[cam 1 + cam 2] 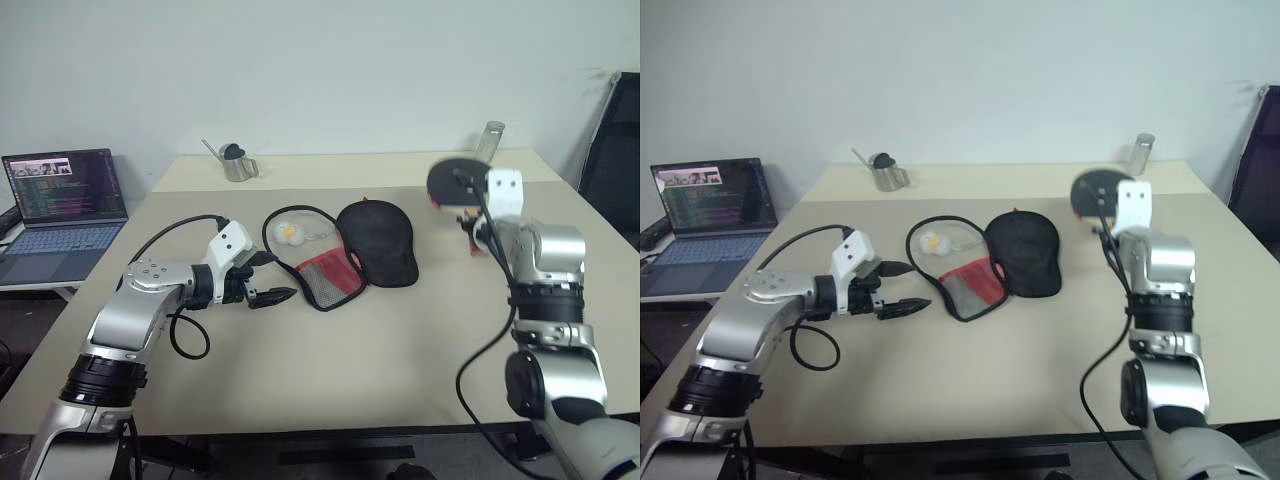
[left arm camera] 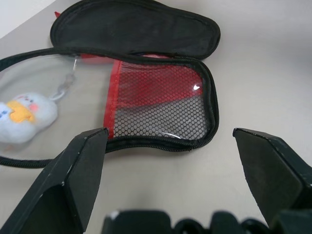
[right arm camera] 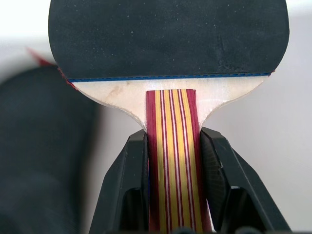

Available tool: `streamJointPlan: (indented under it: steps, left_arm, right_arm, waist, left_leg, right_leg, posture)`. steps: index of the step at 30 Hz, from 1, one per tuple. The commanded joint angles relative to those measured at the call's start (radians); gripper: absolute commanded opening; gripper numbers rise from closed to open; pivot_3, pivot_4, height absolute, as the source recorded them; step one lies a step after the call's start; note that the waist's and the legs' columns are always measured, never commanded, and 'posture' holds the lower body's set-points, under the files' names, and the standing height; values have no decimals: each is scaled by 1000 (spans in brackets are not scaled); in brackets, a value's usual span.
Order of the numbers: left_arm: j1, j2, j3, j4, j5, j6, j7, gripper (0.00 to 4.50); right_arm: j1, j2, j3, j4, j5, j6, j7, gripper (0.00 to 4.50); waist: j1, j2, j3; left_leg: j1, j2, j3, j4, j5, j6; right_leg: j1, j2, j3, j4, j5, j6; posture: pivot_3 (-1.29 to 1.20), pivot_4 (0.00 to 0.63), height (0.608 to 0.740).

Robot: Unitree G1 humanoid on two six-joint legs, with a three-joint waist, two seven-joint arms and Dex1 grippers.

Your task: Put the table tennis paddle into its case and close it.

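The right gripper [image 3: 171, 161] pinches the red-and-yellow striped wooden handle of the table tennis paddle [image 1: 455, 181], holding its round black rubber blade raised above the beige table [image 1: 300, 380] toward the far right corner. The paddle-shaped soft case [image 1: 345, 252], black with a red mesh lower part, lies unzipped and folded open near the middle of the table, its pale fluffy pom-pom charm [image 2: 22, 117] resting inside the clear half. The left gripper [image 1: 275, 296], fingers spread, hovers just beside the case's near left edge. A metal watering can [image 1: 236, 162] stands at the far edge; a laptop [image 1: 62, 210] sits off the left side.
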Motion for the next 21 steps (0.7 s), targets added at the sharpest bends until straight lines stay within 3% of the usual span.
streamJointPlan:
  steps: [1,10,13,21]
  left_arm:
    - [-17,6,19,-20,-3,-11,8,4500]
    - [34,-10,18,-108,-22,27,34,4500]
    - [57,-2,32,-146,-31,48,41,4500]
    - [102,28,56,-207,-42,87,61,4500]
  right_arm:
    - [-92,72,32,127,12,-147,2,1093]
    - [-177,221,81,650,-23,-582,6,1093]
    - [-181,225,90,735,-28,-641,1,1093]
    - [-187,203,96,854,-41,-677,22,1093]
  waist:
    - [-4,0,0]
    - [-4,0,0]
    - [-8,0,0]
    - [-19,0,0]
  left_leg:
    - [0,0,0,0,0,0]
    - [-7,-1,-1,1,0,0]
    - [-15,-2,-1,2,0,-1]
    - [-14,-1,-1,2,0,-1]
  right_leg:
    - [0,0,0,0,0,0]
    - [-5,-1,0,-1,0,0]
    - [-14,-1,0,0,0,0]
    - [-14,-1,0,1,0,0]
  posture:
    - [0,150,740]
    - [0,150,740]
    - [0,150,740]
    - [0,150,740]
